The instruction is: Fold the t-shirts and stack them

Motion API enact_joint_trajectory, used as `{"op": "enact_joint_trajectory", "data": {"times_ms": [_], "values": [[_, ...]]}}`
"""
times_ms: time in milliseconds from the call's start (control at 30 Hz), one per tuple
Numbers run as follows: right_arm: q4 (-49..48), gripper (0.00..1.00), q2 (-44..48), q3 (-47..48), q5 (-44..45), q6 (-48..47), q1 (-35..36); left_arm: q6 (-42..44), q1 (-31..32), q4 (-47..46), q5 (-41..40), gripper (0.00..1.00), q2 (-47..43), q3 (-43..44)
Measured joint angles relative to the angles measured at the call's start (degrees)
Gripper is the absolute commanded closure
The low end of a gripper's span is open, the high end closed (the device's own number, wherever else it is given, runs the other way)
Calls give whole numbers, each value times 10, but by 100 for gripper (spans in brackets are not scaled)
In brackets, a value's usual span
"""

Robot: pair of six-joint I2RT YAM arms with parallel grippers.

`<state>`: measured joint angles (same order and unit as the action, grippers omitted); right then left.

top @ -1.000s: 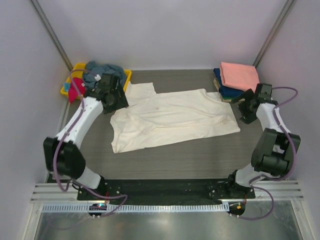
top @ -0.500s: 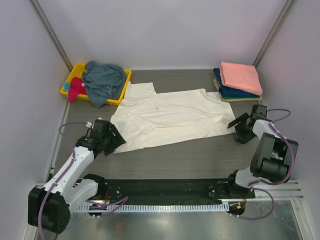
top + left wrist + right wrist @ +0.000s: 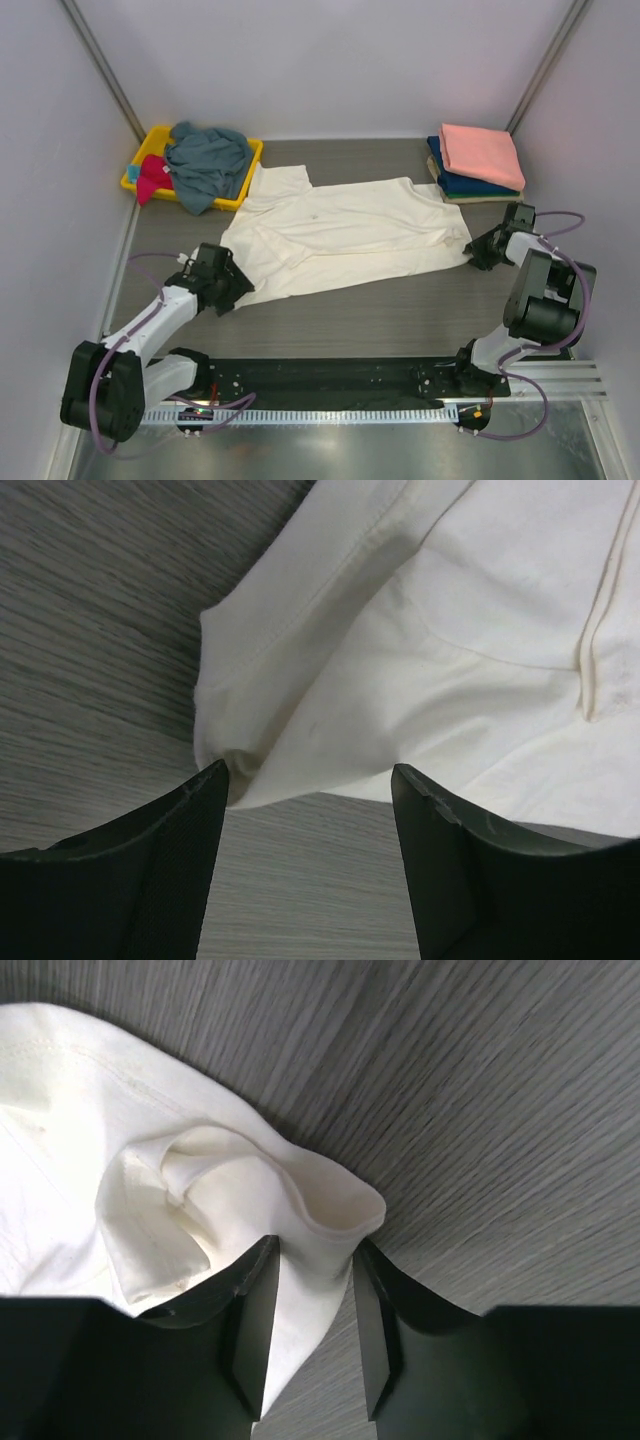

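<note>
The cream-white t-shirt (image 3: 345, 235) lies spread across the middle of the table. My left gripper (image 3: 235, 285) sits low at its near-left hem corner. In the left wrist view this gripper (image 3: 310, 770) is open, the shirt's corner (image 3: 450, 630) just ahead of its fingertips and touching the left one. My right gripper (image 3: 478, 255) is at the shirt's right corner. In the right wrist view it (image 3: 315, 1250) is closing on a bunched fold of the cream cloth (image 3: 200, 1200).
A yellow bin (image 3: 150, 140) at the back left holds a grey-blue t-shirt (image 3: 208, 165) and a magenta one (image 3: 152, 175). At the back right a folded salmon-pink t-shirt (image 3: 480, 150) lies on a navy one (image 3: 450, 182). Walls close in on both sides.
My left arm swung from beside the bin down to the shirt's near-left corner. My right gripper dropped to the shirt's right corner and is closing on the cloth.
</note>
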<state>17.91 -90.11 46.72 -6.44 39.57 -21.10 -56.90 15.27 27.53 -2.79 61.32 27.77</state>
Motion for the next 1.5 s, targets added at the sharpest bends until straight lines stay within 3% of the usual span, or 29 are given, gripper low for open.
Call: {"op": "enact_joint_trajectory", "data": {"times_ms": [133,300,400,433,533,633,700,767,833,867,1100,1500], "values": [[-7,74,-5,-1,4,-1,0,-4,2,-5,-2,38,27,13],[-10,86,-6,-3,5,-1,0,-7,19,17,-18,32,11,17],[-14,99,-6,-6,5,-2,0,2,23,36,-35,46,-34,16],[-17,99,-7,-8,4,-2,0,5,23,35,-39,61,-49,15],[-27,99,-7,-11,-1,-2,0,16,23,18,-45,85,-67,1],[-37,99,-7,-15,-5,-2,0,27,23,0,-42,87,-48,-8],[-43,99,-7,-17,-8,-2,0,35,23,-11,-38,83,-22,-6],[-45,99,-5,-19,-9,-2,0,41,23,-4,-37,59,-8,4],[-46,99,-3,-21,-10,-2,-1,46,23,12,-39,44,-12,19],[-47,99,-1,-23,-10,-2,-1,48,24,24,-44,41,-23,27],[-47,99,9,-33,-11,-2,-1,30,47,98,-72,34,-166,51],[-47,99,8,-33,-13,-2,-1,-34,74,99,-56,25,-160,-53]]}}
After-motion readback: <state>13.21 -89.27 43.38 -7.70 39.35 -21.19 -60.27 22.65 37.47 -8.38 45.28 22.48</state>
